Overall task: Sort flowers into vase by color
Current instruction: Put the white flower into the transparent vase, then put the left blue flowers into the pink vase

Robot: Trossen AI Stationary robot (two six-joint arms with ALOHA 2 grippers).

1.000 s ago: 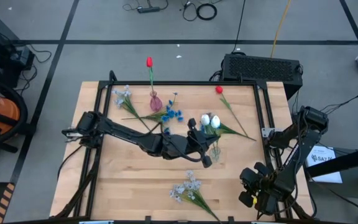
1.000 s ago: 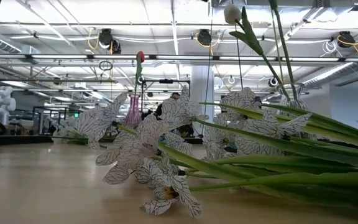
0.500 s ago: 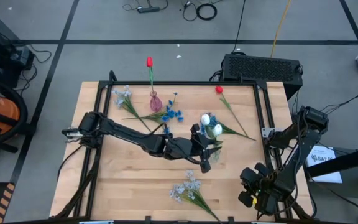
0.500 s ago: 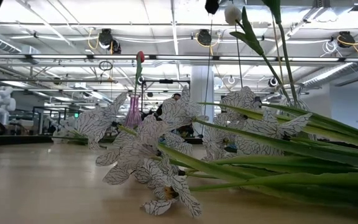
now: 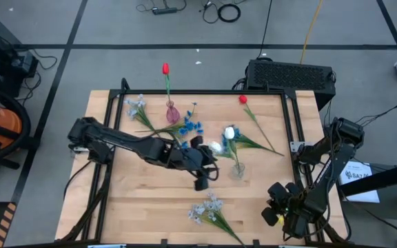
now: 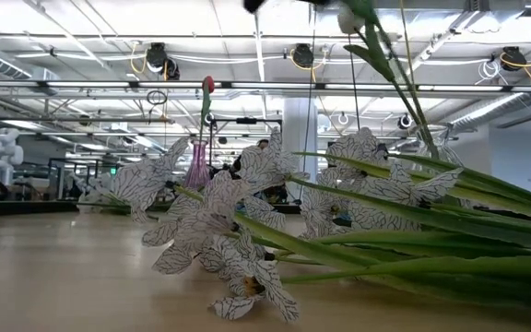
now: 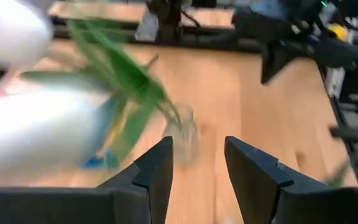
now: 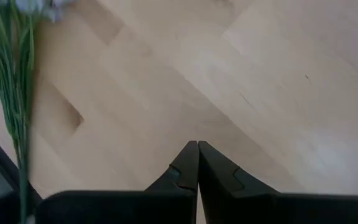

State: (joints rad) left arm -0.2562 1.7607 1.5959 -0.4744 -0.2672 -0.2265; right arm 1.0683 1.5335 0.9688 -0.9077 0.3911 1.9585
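Observation:
A clear vase (image 5: pixel 238 169) stands mid-table and holds two white tulips (image 5: pixel 229 132), their stems stuck into it; one head (image 5: pixel 216 146) leans toward the left. My left gripper (image 5: pixel 211 167) hovers open just left of the vase (image 7: pixel 183 135), touching nothing. A pink vase (image 5: pixel 173 112) at the far side holds a red tulip (image 5: pixel 165 69). A second red tulip (image 5: pixel 243 100), a blue spray (image 5: pixel 192 127) and two pale lavender sprays (image 5: pixel 136 107) (image 5: pixel 209 207) lie flat on the table. My right gripper (image 5: pixel 281 210) waits shut at the near right.
The pale lavender spray (image 6: pixel 219 231) and long green stems (image 6: pixel 413 249) lie close to the table's near edge. A green stem (image 8: pixel 14 93) lies beside my right gripper (image 8: pixel 197 149). Bare wood lies at the near left (image 5: pixel 129 200).
My left gripper has opened, let go of the white tulip and drawn back from the clear vase toward the table's left. The freed tulip stays in the vase, and its head has tipped toward the left.

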